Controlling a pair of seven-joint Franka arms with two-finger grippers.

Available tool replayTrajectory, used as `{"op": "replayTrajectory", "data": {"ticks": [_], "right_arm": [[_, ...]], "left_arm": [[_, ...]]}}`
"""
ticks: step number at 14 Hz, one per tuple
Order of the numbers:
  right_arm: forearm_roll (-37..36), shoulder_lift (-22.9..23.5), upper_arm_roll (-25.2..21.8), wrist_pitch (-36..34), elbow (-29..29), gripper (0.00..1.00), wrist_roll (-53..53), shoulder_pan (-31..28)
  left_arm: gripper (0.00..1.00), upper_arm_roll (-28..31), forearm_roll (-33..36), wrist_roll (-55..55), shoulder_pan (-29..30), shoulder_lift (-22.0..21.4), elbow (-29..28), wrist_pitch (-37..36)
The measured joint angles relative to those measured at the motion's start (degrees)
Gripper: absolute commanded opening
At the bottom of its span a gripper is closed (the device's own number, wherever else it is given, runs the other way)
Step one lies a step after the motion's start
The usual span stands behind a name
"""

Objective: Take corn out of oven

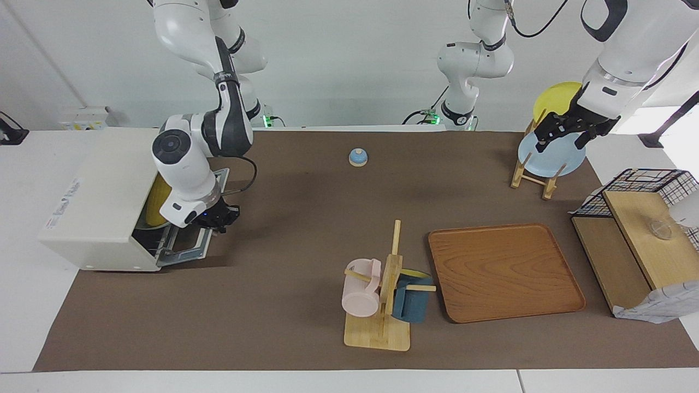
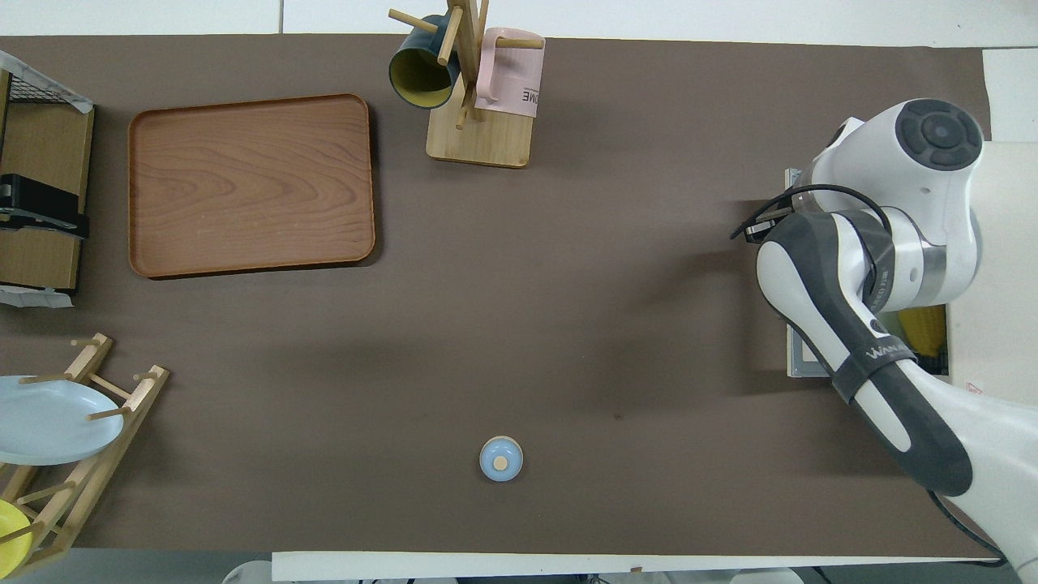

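The off-white oven (image 1: 93,202) stands at the right arm's end of the table, also in the overhead view (image 2: 993,243). Its door (image 1: 183,243) is partly open, tilted above the mat. The yellow corn (image 1: 157,204) lies inside the oven on the rack; a bit of it shows in the overhead view (image 2: 924,328) beside the arm. My right gripper (image 1: 217,218) is at the door's outer edge, shut but not around the bar handle, which it hides. My left gripper (image 1: 562,139) hangs open and empty over the plate rack, waiting.
A wooden plate rack (image 1: 532,172) holds a light blue plate (image 1: 551,155) and a round yellow plate (image 1: 557,98). A small blue bell (image 1: 357,157) sits near the robots. A mug tree (image 1: 382,295), a wooden tray (image 1: 505,272) and a wire-and-wood shelf (image 1: 639,229) stand farther out.
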Motion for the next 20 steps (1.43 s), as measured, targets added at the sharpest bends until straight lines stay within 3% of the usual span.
{"op": "replayTrajectory", "data": {"ticks": [5, 10, 13, 14, 15, 17, 20], "right_arm": [[-0.3, 3.8, -0.5, 4.1, -0.3, 0.00, 1.1, 0.4], [1.1, 3.8, -0.7, 4.0, 0.3, 0.03, 3.2, 1.0], [1.6, 2.2, -0.9, -3.7, 5.0, 0.37, 3.7, 1.4], [1.7, 0.7, -1.2, -6.5, 6.1, 0.57, 3.8, 1.3], [1.7, -1.1, -1.7, -9.6, 6.7, 0.68, 3.9, 1.1], [1.7, -4.1, -2.1, -14.2, 6.6, 0.68, 4.2, -0.5], [1.7, -5.3, -2.2, -14.8, 4.1, 0.64, 4.1, -4.6]], "left_arm": [[1.00, 0.0, 0.0, 0.0, 0.0, 0.0, 0.0, 0.0], [1.00, 0.0, 0.0, 0.0, 0.0, 0.0, 0.0, 0.0], [1.00, 0.0, 0.0, 0.0, 0.0, 0.0, 0.0, 0.0], [1.00, 0.0, 0.0, 0.0, 0.0, 0.0, 0.0, 0.0], [1.00, 0.0, 0.0, 0.0, 0.0, 0.0, 0.0, 0.0], [1.00, 0.0, 0.0, 0.0, 0.0, 0.0, 0.0, 0.0], [1.00, 0.0, 0.0, 0.0, 0.0, 0.0, 0.0, 0.0]]}}
